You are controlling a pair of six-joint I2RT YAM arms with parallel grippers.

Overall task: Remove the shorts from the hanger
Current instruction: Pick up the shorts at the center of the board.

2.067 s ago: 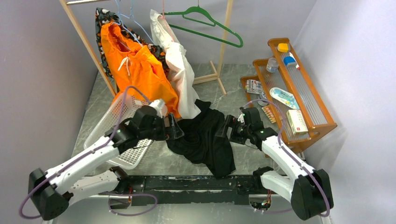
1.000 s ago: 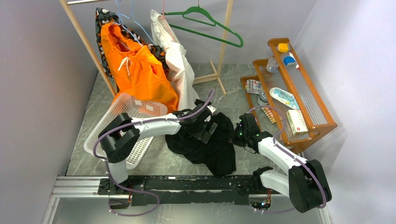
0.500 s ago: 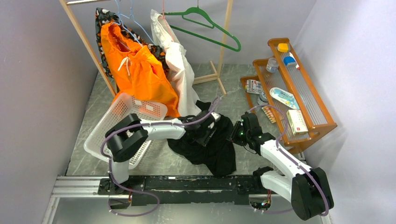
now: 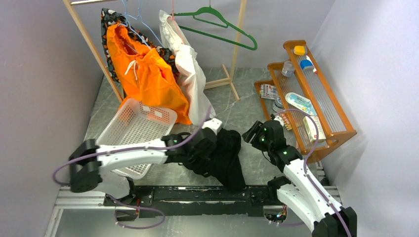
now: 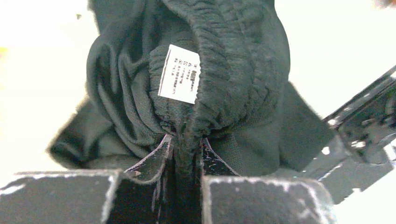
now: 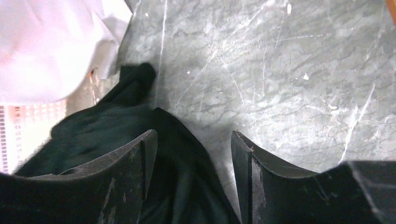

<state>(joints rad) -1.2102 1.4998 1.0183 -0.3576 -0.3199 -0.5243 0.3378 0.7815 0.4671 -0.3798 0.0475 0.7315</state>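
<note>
Left fingers point(image 4: 199, 147): nearly closed, pinching the gathered waistband of the black garment point(image 4: 226, 160) beside its white label point(image 5: 180, 74).
Right fingers point(image 4: 251, 132): spread wide, holding nothing, over the bench point(image 4: 247, 106) at the black garment's edge.
Shorts point(image 4: 148, 74): black, off the hanger, held by the left fingers.
In the way: white garment point(image 4: 190, 74) hanging behind the shorts; white basket point(image 4: 136, 131) to their left.
</note>
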